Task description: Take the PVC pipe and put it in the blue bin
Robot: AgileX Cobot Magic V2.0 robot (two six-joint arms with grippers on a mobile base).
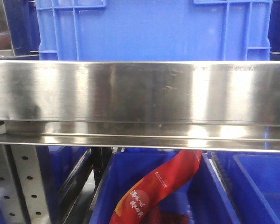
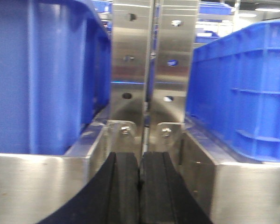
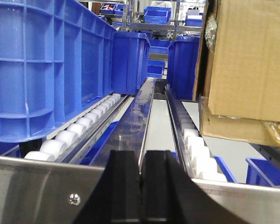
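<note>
Both the left gripper (image 2: 140, 186) and the right gripper (image 3: 142, 186) are squeezed closed with nothing in them, right up by the shiny steel rail (image 1: 140, 93). They could bump that rail if they push forward. No PVC pipe shows anywhere, so I cannot tell where it lies from either gripper.

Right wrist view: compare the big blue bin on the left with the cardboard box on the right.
The blue bin is ribbed blue plastic; the cardboard box is plain brown card. The bin rests on a track of white rollers; so does the box. Both flank the central metal rail.
</note>
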